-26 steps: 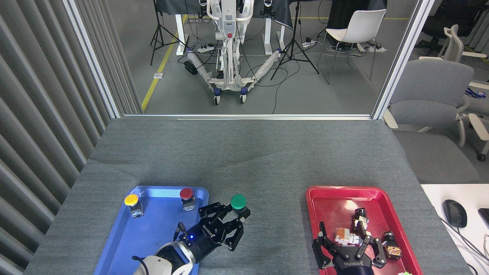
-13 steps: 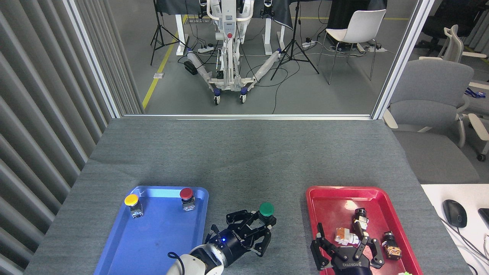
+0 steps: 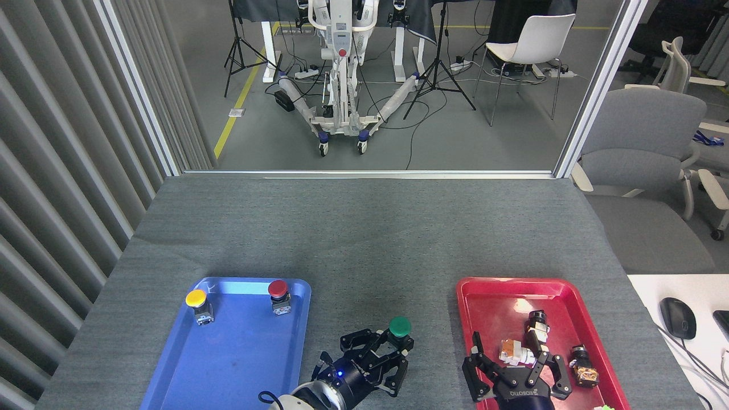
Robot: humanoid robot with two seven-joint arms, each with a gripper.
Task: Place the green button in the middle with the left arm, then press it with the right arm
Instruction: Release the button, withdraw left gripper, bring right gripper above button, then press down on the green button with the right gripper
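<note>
While the left gripper (image 3: 394, 348) clamps its fingers around the green button (image 3: 400, 327) at its far tip, over grey cloth (image 3: 364, 239) between both trays; the right gripper (image 3: 515, 367) hangs spread wide, empty, above the red tray (image 3: 490, 287).

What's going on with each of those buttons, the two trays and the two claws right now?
green button: upright, in left gripper's fingers, between the trays
left gripper: shut on green button
right gripper: open, empty, over red tray
yellow button: upright in blue tray
red button: upright in blue tray
blue tray: holds two buttons
red tray: holds small parts
</note>
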